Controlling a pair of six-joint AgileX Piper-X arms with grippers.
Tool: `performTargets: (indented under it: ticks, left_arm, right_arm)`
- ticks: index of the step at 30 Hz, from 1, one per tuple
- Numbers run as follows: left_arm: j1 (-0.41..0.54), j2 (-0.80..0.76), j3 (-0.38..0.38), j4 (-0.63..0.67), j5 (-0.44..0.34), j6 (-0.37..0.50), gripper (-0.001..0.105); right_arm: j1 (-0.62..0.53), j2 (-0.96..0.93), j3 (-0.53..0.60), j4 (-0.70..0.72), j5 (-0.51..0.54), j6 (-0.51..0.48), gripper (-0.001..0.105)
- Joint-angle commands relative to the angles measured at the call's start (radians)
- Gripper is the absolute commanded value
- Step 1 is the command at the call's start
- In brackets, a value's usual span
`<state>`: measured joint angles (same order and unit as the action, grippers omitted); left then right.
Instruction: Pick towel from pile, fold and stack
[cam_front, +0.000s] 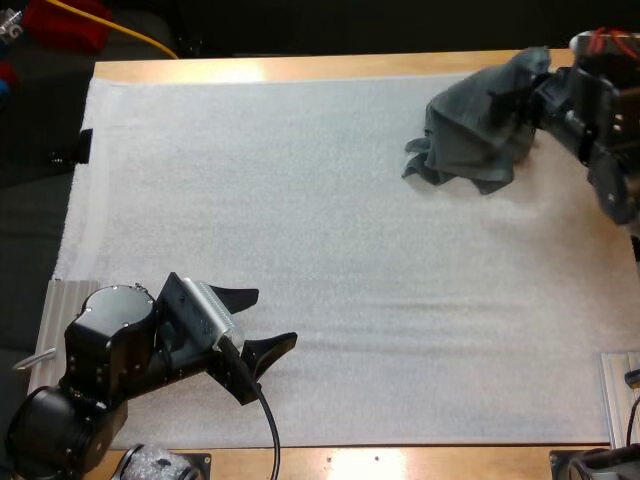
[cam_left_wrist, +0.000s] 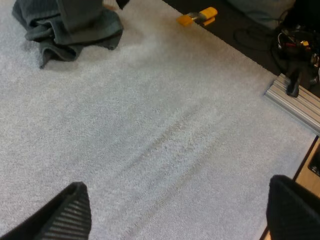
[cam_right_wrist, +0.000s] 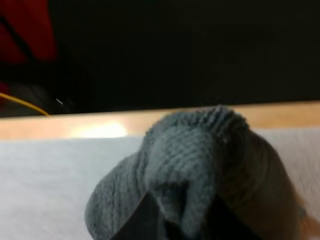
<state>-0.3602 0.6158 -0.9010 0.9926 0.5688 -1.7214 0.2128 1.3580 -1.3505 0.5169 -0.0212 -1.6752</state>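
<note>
While the left jaws stand wide open above the near left part of the white mat (cam_front: 330, 260), their 2 black fingers (cam_front: 268, 345) spread apart and clear of anything, the right jaws are closed on the towel (cam_front: 470, 135). Seen from the left wrist, the 2 fingers (cam_left_wrist: 65, 215) frame bare mat (cam_left_wrist: 165, 140), and the towel (cam_left_wrist: 70, 25) lies well apart from them, across the mat.

From the high view, the 1 dark grey-green towel sits crumpled at the far right of the mat, near the far edge of the counter (cam_front: 300, 68). Its right end is drawn up into a peak where the right arm (cam_front: 600, 120) reaches in from the right edge. The rest spreads in loose folds onto the mat, toward the left.

From the right wrist, a fold of the towel (cam_right_wrist: 195, 165) bulges up between the dark fingers (cam_right_wrist: 140, 225), which press on it from both sides. Behind it run the mat (cam_right_wrist: 50, 175) and the wooden strip of the counter (cam_right_wrist: 100, 127). The left arm (cam_front: 110, 350) is at the near left corner.
</note>
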Motion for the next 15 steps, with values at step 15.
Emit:
performTargets:
  ticks: [15]
  left_arm:
    - [-0.004, 0.003, -0.007, -0.003, 0.013, -0.008, 0.070]
  right_arm:
    - [0.127, -0.125, -0.011, 0.194, -0.086, 0.019, 0.001]
